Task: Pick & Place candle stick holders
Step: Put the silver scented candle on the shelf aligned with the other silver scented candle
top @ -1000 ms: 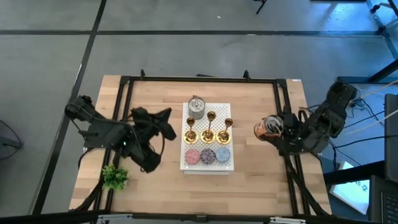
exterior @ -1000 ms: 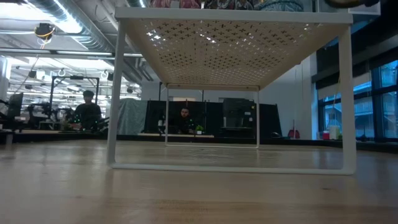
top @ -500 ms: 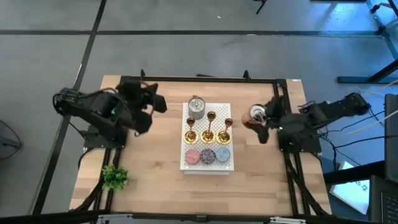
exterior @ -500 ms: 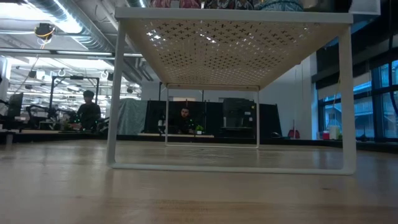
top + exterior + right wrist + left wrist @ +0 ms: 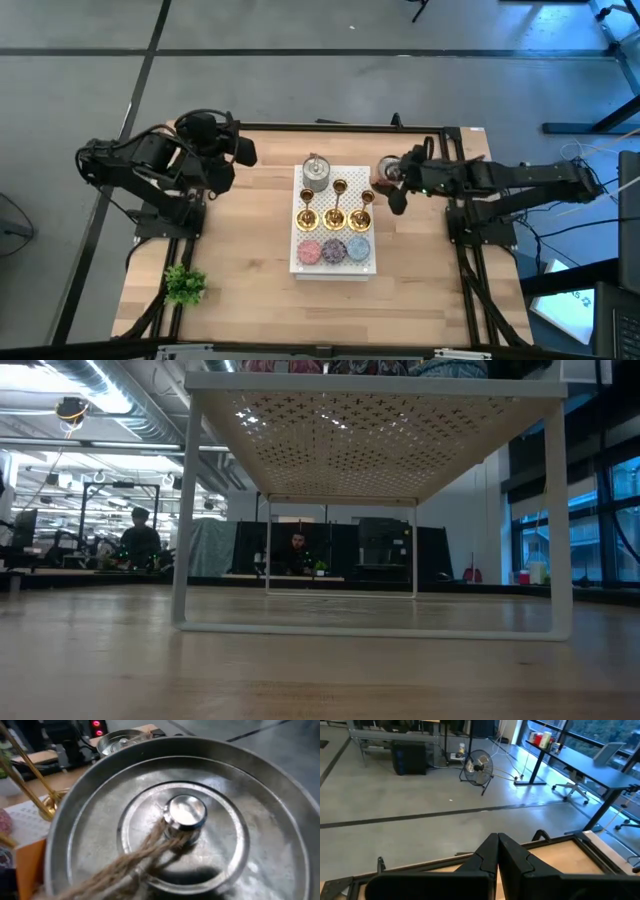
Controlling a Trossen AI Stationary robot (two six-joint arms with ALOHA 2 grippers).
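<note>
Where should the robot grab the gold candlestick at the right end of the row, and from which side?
Probably by its thin stem, between the little cup and the wide foot. The right-end candlestick stands upright on the white rack, with another candlestick close on its left. Its right side is free, so coming from there looks easiest. The right gripper holds a tin now.

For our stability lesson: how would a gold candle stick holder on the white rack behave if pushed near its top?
Each candle stick holder stands tall on a thin stem, so it would probably tip, though the flared base helps. The shiny metal looks stiff, perhaps slippery. They stand close, so one may knock its neighbour.
</note>
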